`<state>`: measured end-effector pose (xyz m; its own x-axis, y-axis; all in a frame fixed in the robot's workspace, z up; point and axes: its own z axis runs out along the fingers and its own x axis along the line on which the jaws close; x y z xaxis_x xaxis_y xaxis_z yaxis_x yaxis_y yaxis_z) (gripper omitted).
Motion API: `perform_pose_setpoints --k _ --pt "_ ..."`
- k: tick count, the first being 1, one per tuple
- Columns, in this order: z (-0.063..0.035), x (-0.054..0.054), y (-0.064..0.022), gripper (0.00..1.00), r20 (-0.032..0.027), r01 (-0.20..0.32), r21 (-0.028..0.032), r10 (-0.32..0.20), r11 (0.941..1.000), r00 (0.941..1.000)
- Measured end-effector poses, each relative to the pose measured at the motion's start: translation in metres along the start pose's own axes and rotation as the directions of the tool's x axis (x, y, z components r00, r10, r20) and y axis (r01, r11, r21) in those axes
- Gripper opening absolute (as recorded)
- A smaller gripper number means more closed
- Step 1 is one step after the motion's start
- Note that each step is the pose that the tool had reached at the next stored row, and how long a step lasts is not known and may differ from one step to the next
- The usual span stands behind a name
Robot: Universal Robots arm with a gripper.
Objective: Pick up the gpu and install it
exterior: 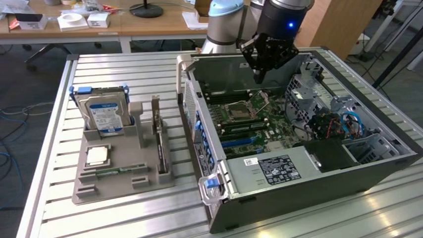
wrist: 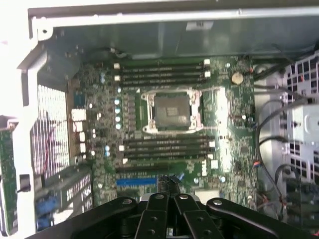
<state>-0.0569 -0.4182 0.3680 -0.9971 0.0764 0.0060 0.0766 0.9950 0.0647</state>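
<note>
The fingers (exterior: 258, 69) were seen drawn together to a single point, with nothing clamped between them. The gripper (exterior: 259, 78) (wrist: 169, 186) was held above the open computer case (exterior: 297, 198), its tip pointed down toward the motherboard (exterior: 254, 119) (wrist: 234, 129) and touching nothing. In the wrist view the empty processor socket (wrist: 172, 112) was seen just beyond the fingertips, with dark memory slots (wrist: 164, 72) on either side of it and a blue expansion slot (wrist: 137, 182) close to the gripper's linkage. In the exterior view the tip was placed over the far part of the board, near the socket (exterior: 236, 111). A blue light (exterior: 289, 25) was lit on the black wrist, and the arm (exterior: 225, 20) was seen rising behind the case.

The case was laid on its side on the slatted metal table (exterior: 132, 69), with its side panel off. A power supply (exterior: 278, 168) with a white-edged label occupied the near end, and drive cages with blue cables were seen toward the exterior view's right.

The gpu (exterior: 160, 144) was not held. It was stood on edge in a grey holder (exterior: 122, 186) on the table, at the exterior view's left of the case and well apart from the gripper. In the same holder a hard drive (exterior: 106, 116) with a blue label was stood upright, and a processor chip (exterior: 98, 155) was laid flat in front of it.
</note>
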Motion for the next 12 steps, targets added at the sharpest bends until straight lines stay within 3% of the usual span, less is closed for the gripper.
perform_pose_setpoints --k 2,3,7,12 --pt "-0.0005 -0.001 -0.0079 0.10 -0.0005 0.000 0.0001 0.000 1.0000 1.0000" --pt "-0.0014 -0.002 -0.0232 0.10 -0.0038 0.000 0.0004 0.000 1.0000 1.0000" --pt "-0.0015 -0.001 -0.0240 0.10 -0.0042 0.000 0.0003 0.000 1.0000 1.0000" --pt "-0.0008 0.019 -0.0249 0.10 -0.0046 0.000 -0.0017 0.000 1.0000 1.0000"
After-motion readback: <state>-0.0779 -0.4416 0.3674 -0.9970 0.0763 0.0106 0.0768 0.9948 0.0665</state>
